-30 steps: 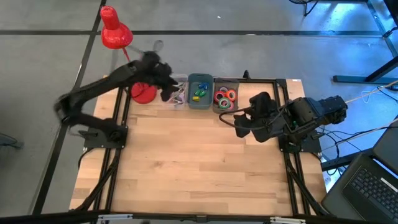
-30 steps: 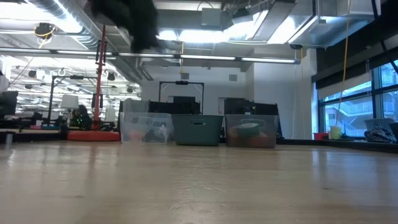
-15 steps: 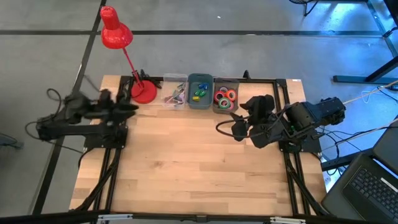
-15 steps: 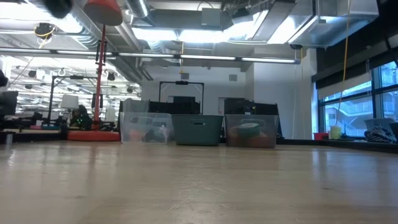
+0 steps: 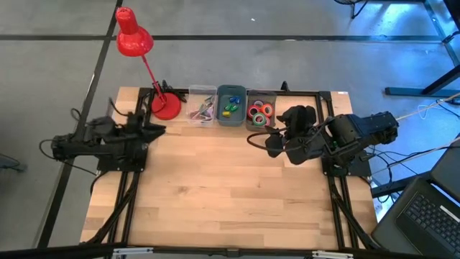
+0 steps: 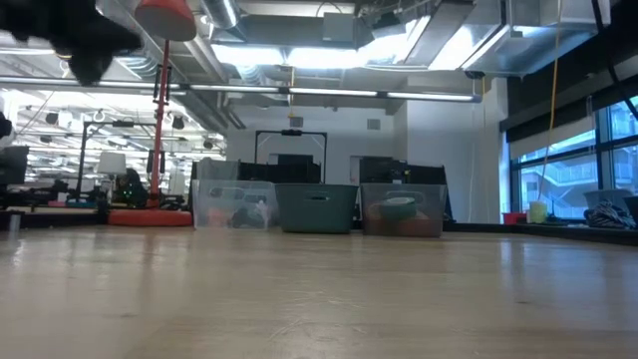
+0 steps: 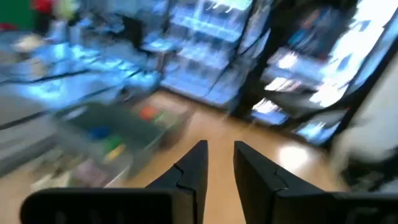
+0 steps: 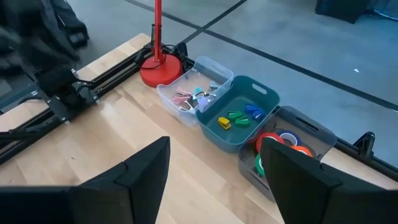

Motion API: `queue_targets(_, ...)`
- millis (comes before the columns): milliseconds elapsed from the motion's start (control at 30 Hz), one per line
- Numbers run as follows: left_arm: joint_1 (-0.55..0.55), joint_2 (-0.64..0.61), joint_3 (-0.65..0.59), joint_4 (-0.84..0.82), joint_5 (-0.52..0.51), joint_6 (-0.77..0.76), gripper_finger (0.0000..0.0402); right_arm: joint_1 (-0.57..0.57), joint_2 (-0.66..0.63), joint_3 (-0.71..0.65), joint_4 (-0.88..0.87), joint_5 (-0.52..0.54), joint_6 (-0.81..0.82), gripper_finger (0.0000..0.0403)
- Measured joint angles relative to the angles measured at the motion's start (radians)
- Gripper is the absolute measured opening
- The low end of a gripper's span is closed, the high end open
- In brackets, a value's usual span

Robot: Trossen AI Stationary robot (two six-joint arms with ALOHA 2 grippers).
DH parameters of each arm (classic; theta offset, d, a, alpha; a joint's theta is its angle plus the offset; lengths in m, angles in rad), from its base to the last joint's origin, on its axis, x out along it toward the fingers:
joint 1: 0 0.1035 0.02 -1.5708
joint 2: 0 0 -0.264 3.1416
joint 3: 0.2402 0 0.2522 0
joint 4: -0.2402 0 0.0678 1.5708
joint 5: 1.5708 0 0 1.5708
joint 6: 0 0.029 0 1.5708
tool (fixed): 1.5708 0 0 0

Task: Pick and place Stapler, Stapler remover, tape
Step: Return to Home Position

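Tape rings (image 5: pixel 260 111), red-orange, green and purple, lie in the grey bin (image 5: pixel 261 94) at the table's far edge; they also show in the right wrist view (image 8: pixel 278 147). My right gripper (image 5: pixel 277 123) (image 8: pixel 214 142) hovers open just near of that bin, empty. My left gripper (image 5: pixel 159 129) (image 7: pixel 221 155) sits by the table's left edge with its fingers almost together and nothing between them. Small pink and purple items lie in the clear bin (image 5: pixel 203 109). I cannot make out a stapler.
A teal bin (image 5: pixel 231 106) with small coloured blocks stands between the clear and grey bins. A red desk lamp has its base (image 5: pixel 167 108) at the far left corner and its head (image 5: pixel 133 39) beyond the table. Bare wood (image 5: pixel 230 187) stretches across the middle and near side.
My left arm has pulled back from above the clear bin toward the table's left edge and risen a little. My right gripper has drifted a little toward the table's left, staying near the grey bin.
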Motion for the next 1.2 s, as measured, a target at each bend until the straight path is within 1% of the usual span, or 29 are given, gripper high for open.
queue_targets(67,0.000,-0.010,-0.051,-0.020,-0.031,0.038,0.0059,-0.007,0.000,0.000,0.000,0.002,0.000,0.0253)
queue_targets(167,0.001,-0.022,-0.131,0.037,-0.046,0.045,0.0042,-0.019,0.000,0.000,0.000,0.003,-0.014,0.0253)
queue_targets(233,0.001,-0.020,-0.194,0.083,-0.014,0.049,0.0029,-0.029,0.000,0.000,0.001,0.003,-0.026,0.0253)
queue_targets(300,0.001,-0.020,-0.252,0.163,0.022,0.076,0.0012,-0.039,0.000,0.000,0.001,-0.006,-0.026,0.0253)
queue_targets(367,0.001,-0.022,-0.293,0.237,0.031,0.093,0.0004,-0.047,0.000,0.000,0.002,-0.027,-0.031,0.0253)
queue_targets(433,0.001,-0.020,-0.316,0.239,0.026,0.095,0.0004,-0.051,0.000,0.000,0.005,-0.045,-0.046,0.0253)
queue_targets(533,0.001,-0.022,-0.344,0.239,-0.010,0.096,0.0001,-0.051,0.000,0.000,0.004,-0.050,-0.050,0.0253)
queue_targets(700,0.003,-0.012,-0.347,0.243,-0.034,0.122,0.0001,-0.029,0.000,0.000,-0.009,-0.049,-0.049,0.0252)
queue_targets(800,0.003,-0.009,-0.347,0.243,-0.037,0.127,0.0001,-0.006,0.000,0.000,-0.034,-0.047,-0.049,0.0243)
queue_targets(900,0.003,-0.007,-0.347,0.243,-0.036,0.108,0.0005,0.035,0.000,0.000,-0.087,-0.027,-0.032,0.0223)
queue_targets(1000,0.003,-0.007,-0.347,0.243,-0.035,0.108,0.0009,0.101,-0.003,-0.023,-0.113,0.021,0.006,0.0186)
queue_targets(1100,0.003,-0.007,-0.347,0.243,-0.036,0.106,0.0010,0.156,-0.004,-0.106,-0.119,0.077,0.028,0.0133)
queue_targets(1200,0.003,-0.007,-0.347,0.243,-0.035,0.106,0.0008,0.170,-0.011,-0.228,-0.108,0.098,0.035,0.0066)
